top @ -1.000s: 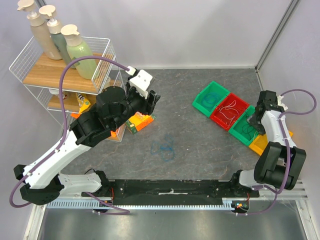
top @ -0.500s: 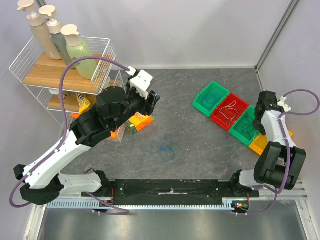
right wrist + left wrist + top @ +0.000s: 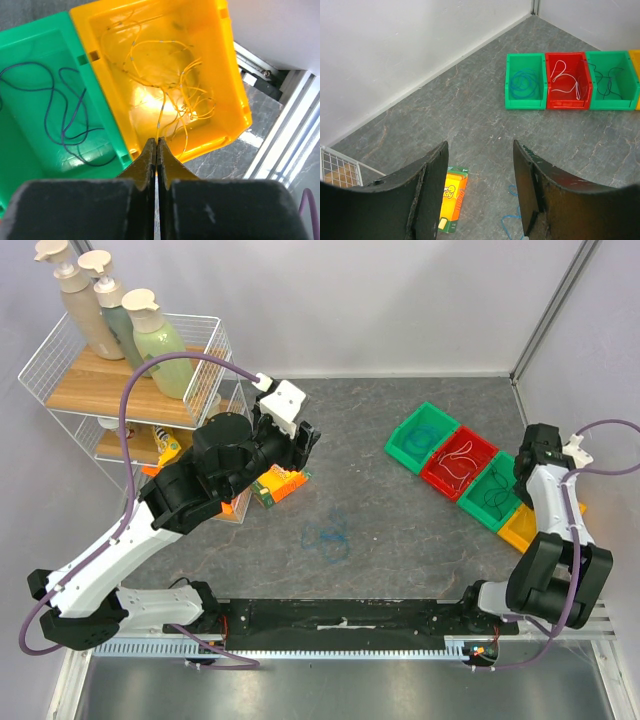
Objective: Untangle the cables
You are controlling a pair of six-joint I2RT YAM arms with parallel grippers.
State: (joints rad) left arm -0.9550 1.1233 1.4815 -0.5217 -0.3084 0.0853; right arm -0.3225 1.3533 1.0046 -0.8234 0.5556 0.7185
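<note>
At the right edge of the top view, my right pincer (image 3: 156, 142) is pinched shut on a strand of the yellow cable (image 3: 165, 85), just above the yellow bin (image 3: 232, 95). Other cables lie sorted in three bins (image 3: 479, 440). A blue cable (image 3: 327, 537) lies loose mid-table (image 3: 400, 530), so I judge the job mostly done. My left pincer (image 3: 480, 145) hangs wide and empty. From above, the arm hides most of the yellow bin, and I can't make out any knots.

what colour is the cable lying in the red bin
White. The cable in the red bin shows best in the left wrist view.
</note>
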